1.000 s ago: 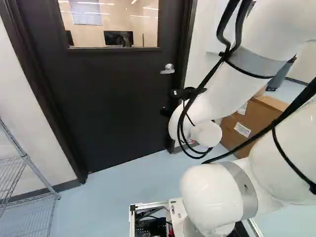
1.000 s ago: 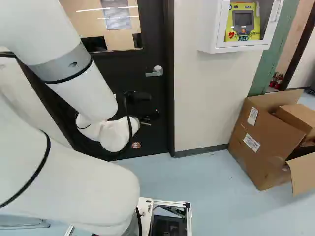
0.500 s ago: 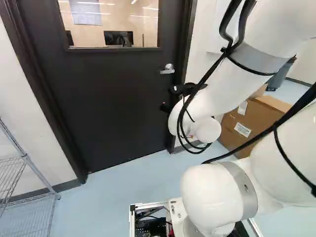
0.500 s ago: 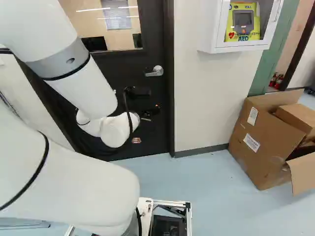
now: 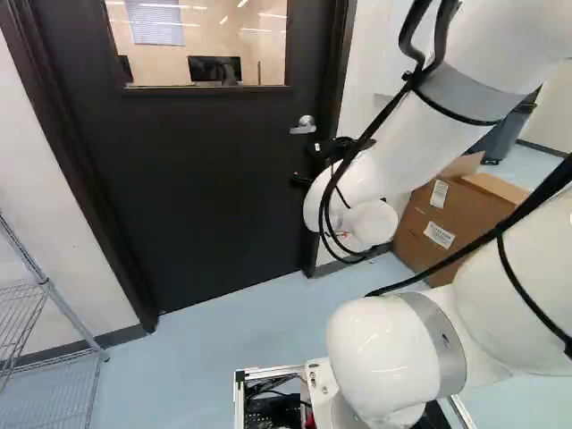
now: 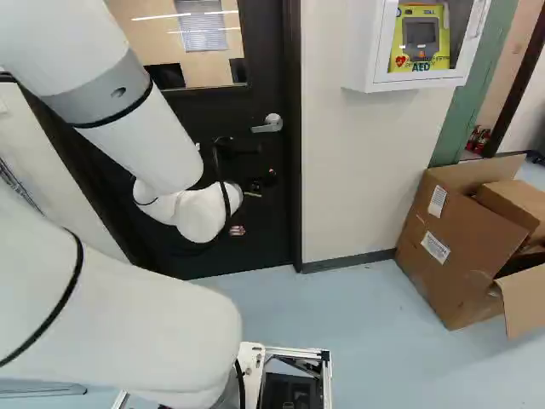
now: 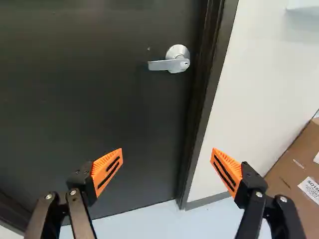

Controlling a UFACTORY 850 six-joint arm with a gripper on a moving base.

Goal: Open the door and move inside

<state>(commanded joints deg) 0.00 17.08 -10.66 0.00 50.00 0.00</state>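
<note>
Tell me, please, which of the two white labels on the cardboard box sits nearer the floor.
The lower label; the upper label sits above it, nearer the cardboard box's top.

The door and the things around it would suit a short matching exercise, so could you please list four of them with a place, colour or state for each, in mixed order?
1. Door
2. Handle
3. Gripper
4. Cardboard box

A. Brown, on the floor at the right of the right base view
B. Fingers apart, nothing between their orange pads
C. Black and shut, with a window in its upper part
D. Silver, close to the frame

Pairs: 1-C, 2-D, 3-B, 4-A
</note>
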